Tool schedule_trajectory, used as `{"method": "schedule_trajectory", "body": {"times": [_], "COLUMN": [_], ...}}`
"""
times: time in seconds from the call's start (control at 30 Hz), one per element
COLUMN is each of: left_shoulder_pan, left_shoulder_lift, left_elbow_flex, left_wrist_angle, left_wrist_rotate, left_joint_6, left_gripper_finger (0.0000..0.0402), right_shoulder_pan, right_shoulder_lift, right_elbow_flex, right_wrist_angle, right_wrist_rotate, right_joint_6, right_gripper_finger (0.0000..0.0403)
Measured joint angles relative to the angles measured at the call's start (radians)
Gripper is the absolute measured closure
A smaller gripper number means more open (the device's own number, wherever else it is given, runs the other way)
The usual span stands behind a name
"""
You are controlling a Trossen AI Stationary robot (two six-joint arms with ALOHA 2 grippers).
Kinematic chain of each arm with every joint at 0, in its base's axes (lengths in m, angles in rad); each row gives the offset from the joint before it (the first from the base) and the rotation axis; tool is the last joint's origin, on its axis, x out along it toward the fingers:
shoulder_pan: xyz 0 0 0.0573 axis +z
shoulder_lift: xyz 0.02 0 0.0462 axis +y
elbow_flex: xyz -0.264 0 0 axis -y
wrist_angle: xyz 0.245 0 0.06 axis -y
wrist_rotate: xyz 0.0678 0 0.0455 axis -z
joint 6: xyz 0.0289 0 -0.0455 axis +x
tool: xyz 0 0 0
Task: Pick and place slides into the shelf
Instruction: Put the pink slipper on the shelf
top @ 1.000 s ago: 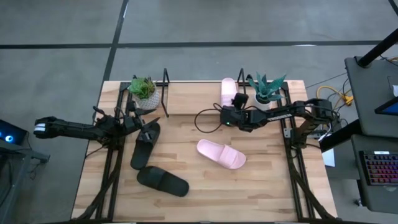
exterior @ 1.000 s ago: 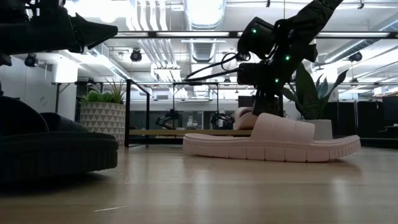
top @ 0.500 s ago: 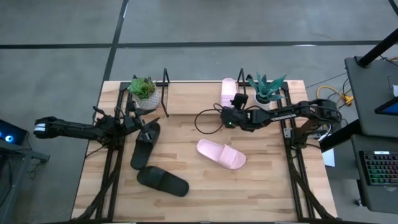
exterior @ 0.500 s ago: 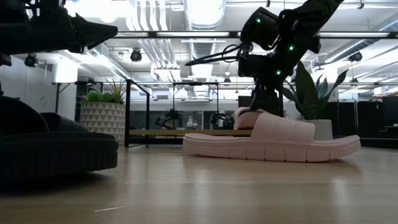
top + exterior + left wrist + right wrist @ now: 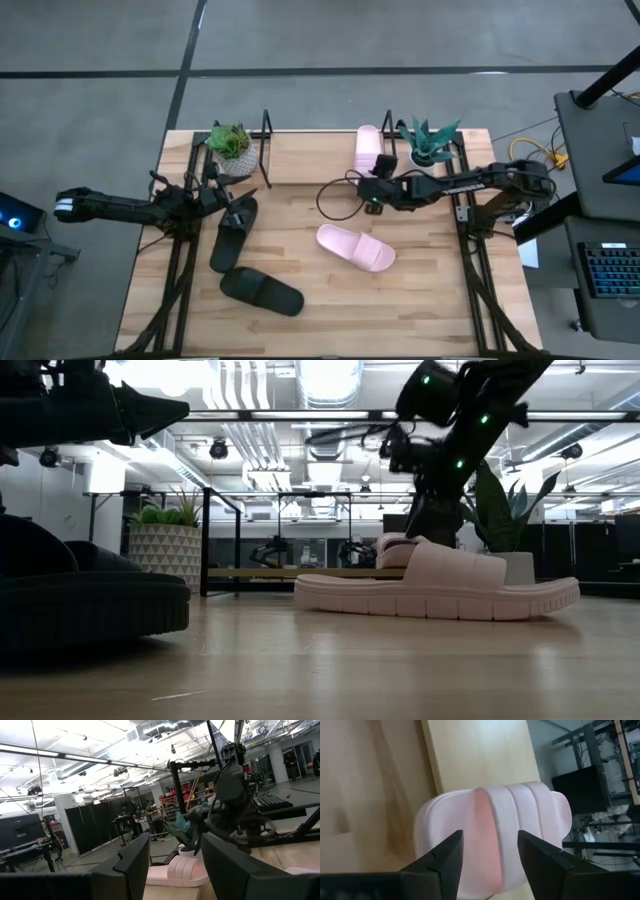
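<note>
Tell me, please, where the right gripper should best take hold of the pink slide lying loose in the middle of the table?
Probably across the wide strap of the pink slide, coming from above. It lies flat, sole down, and the strap arches over the footbed, leaving a gap for one finger. The right gripper is open nearby.

Grey concrete floor (image 5: 330, 35) fills upper frame, dark seams crossing. Ceiling ducts (image 5: 250, 420), bright lights above. Keyboard (image 5: 612, 278) lower right.
</note>
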Motion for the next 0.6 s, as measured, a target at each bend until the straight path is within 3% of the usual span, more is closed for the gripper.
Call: {"method": "schedule_trajectory", "body": {"times": [0.23, 0.6], "left_shoulder_pan": [0.0, 0.0], "left_shoulder_lift": [0.001, 0.024], "left_elbow_flex": [0.0, 0.0], "left_wrist_angle": [0.0, 0.001], "left_wrist_rotate": [0.0, 0.0], "left_joint_6": [0.0, 0.0], "left_gripper_finger": [0.0237, 0.0237], "right_shoulder_pan": [0.124, 0.49], "right_shoulder_lift": [-0.154, -0.342], "right_elbow_flex": [0.0, -0.019], "right_wrist_angle": [-0.083, -0.102], "right_wrist_rotate": [0.001, 0.108], "right_joint_6": [0.155, 0.322], "right_gripper_finger": [0.0246, 0.0266]}}
